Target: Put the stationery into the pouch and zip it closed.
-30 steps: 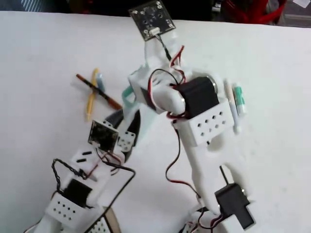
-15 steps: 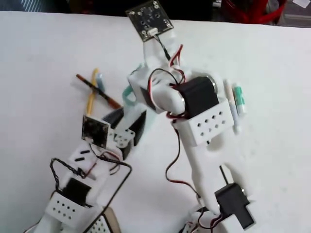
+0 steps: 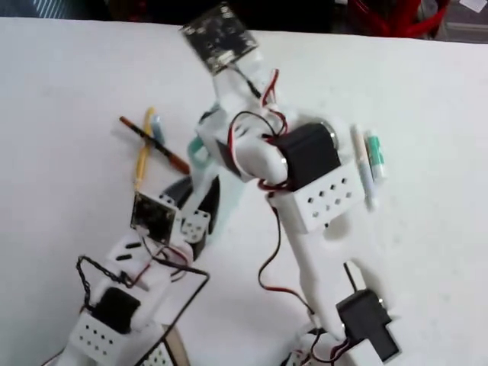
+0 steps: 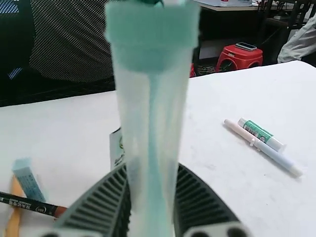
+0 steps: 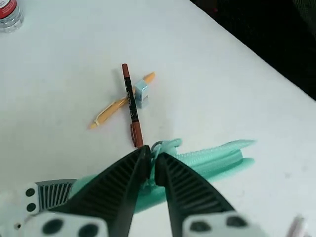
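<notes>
Clamping the pouch (image 4: 148,98) between its jaws is the left hand (image 4: 150,173); the right hand (image 5: 152,157) pinches shut on the zip pull (image 5: 160,146). Beyond the pouch, a dark marker, yellow pen (image 5: 111,112) and eraser (image 5: 141,91) lie on the tabletop (image 3: 76,76) to one side, with a glue stick and white pen (image 4: 269,153) to the other. Nothing looks packed; filling and zipping remain.

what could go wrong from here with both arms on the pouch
1. Both the left tool and right tool grip the pouch while the dark marker, yellow pen and white pen lie on the table; zipping now could shut it empty.
2. The right tool pinches only the pouch's end, so it may slip off under pull.
</notes>
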`<move>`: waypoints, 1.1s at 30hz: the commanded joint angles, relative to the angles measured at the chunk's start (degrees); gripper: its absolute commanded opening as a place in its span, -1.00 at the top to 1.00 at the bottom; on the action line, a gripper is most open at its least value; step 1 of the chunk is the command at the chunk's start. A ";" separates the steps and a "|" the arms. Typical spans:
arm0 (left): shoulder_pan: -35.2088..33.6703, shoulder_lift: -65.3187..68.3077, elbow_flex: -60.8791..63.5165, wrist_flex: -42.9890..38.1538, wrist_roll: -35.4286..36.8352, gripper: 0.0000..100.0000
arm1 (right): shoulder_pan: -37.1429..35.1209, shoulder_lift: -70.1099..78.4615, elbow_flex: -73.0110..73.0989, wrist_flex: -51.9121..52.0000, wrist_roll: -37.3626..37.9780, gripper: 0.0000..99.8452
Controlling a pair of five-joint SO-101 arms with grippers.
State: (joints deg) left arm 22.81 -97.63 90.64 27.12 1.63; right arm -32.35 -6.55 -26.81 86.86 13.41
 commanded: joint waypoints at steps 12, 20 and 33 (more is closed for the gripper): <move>1.98 -7.08 1.41 1.14 -0.88 0.95 | 9.80 0.40 9.32 -12.62 3.08 0.96; 1.98 -7.08 1.41 2.46 -0.88 0.95 | 10.24 0.40 8.97 -15.78 3.08 0.96; 1.98 -7.08 1.41 2.46 -0.88 0.95 | 14.20 0.48 9.05 -18.07 3.08 0.96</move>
State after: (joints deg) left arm 22.81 -103.69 93.27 29.49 1.27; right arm -20.40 -5.67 -17.58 69.54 15.87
